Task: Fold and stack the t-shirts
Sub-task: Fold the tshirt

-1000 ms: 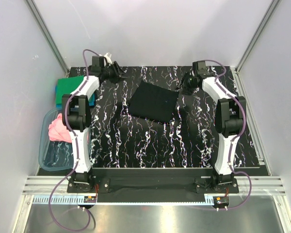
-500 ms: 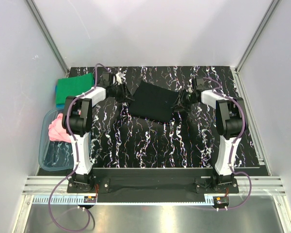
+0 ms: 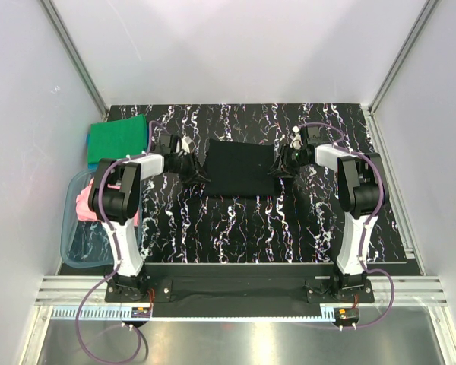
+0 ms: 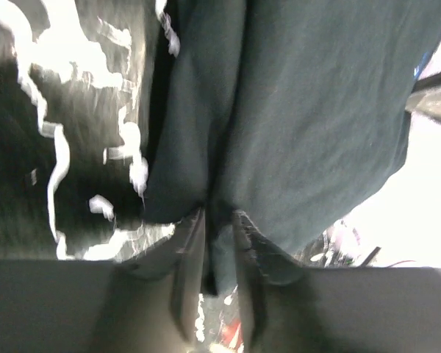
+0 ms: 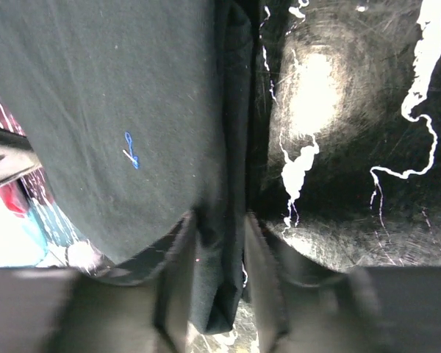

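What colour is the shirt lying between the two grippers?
Black, a plain black t-shirt; the top external view shows it best.

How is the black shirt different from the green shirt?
The black shirt lies mid-table; the green shirt sits at the far left edge. The black shirt is pinched at its sides by the left pincer and right pincer; no pincer touches the green shirt. The green shirt rests on a blue shirt; the black shirt has only table under it. Both are folded flat.

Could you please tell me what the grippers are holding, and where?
Both pinch the black shirt: the left gripper its left edge, the right gripper its right edge.
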`<state>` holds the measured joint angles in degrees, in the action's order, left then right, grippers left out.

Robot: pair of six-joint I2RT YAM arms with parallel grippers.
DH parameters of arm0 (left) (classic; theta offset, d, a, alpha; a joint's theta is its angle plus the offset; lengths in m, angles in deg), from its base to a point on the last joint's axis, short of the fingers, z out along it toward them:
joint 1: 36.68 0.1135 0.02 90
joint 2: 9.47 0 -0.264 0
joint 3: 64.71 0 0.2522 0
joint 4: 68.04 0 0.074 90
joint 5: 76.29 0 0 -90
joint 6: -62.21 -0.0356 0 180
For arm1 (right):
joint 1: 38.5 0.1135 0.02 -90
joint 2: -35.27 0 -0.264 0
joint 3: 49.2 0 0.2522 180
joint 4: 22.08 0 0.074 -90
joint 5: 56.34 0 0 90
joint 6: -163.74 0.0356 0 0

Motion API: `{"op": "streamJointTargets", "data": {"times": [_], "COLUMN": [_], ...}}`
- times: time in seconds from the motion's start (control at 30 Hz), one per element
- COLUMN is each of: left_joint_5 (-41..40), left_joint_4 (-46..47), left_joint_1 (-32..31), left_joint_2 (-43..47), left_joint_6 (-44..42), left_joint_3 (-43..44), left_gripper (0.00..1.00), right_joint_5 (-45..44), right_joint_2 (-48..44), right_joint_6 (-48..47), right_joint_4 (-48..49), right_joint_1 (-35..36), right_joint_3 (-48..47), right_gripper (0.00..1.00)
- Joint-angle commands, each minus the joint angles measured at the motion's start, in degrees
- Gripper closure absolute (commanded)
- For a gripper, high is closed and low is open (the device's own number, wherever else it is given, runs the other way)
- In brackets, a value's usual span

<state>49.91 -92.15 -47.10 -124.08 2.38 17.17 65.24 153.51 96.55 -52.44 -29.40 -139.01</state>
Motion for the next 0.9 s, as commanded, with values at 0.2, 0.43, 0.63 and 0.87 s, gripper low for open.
{"op": "streamJointTargets", "data": {"times": [0.2,0.43,0.63,0.87], "left_joint_5": [-9.74,-7.57,-8.52,-3.51], "left_joint_4": [-12.85,-8.82,-7.49,-4.59], "left_joint_1": [0.4,0.4,0.31,-0.48], "left_joint_2": [9.92,4.75,2.55,0.53], "left_joint_6": [-5.55,-7.94,-10.04,-8.64], "left_joint_3": [6.49,7.21,8.61,7.04], "left_gripper": [0.58,0.57,0.52,0.67], "right_joint_5": [1.91,4.02,4.81,4.82], "right_joint_2": [-8.98,-9.87,-8.9,-8.9], "right_joint_6": [-1.98,1.1,2.86,6.02], "right_joint_4": [-3.7,-0.11,4.11,10.18], "right_joint_1": [0.13,0.3,0.21,0.21], "right_joint_3": [0.38,4.32,7.84,13.38], "right_gripper": [0.5,0.49,0.49,0.5]}}
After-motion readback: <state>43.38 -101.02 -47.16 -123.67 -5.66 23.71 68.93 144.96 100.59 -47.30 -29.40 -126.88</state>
